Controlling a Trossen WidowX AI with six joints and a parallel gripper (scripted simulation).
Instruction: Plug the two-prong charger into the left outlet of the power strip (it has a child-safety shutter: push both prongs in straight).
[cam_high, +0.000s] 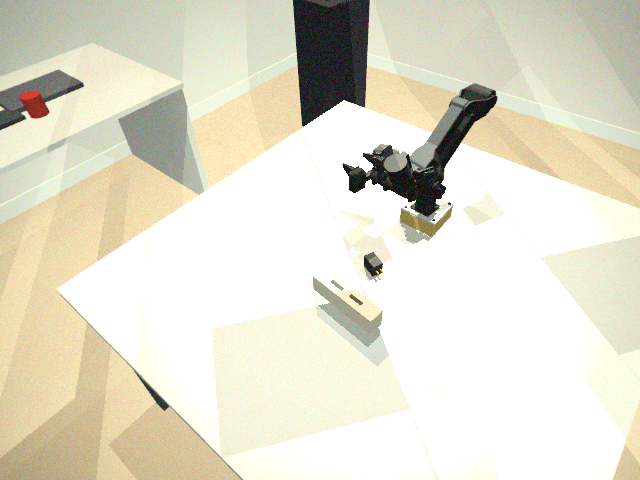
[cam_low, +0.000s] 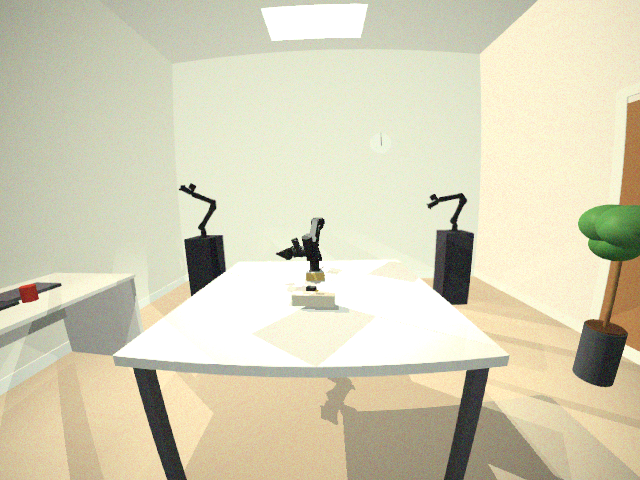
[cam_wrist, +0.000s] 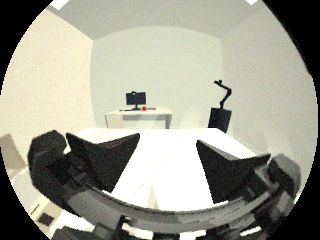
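Note:
The dark charger (cam_high: 372, 262) (cam_low: 310, 288) lies on the table between the arm's base and the power strip, its two yellow prongs (cam_high: 379, 272) pointing toward the strip's side of the table. The beige power strip (cam_high: 368, 311) (cam_low: 313, 300) has two dark outlets on top; part of it shows at the lower left in the wrist view (cam_wrist: 48, 206). A dark square patch there cannot be clearly told as outlet or charger. My gripper (cam_high: 355, 160) (cam_wrist: 168, 139) is open, with nothing between its fingers. It is raised above the table, well away from the charger and strip.
The arm's base block (cam_high: 416, 222) (cam_low: 315, 276) stands behind the charger. A side desk (cam_high: 139, 77) holds a red cup (cam_high: 34, 104) (cam_low: 28, 292). Two other arms stand on dark pedestals (cam_low: 204, 260) (cam_low: 453, 268) beyond the table.

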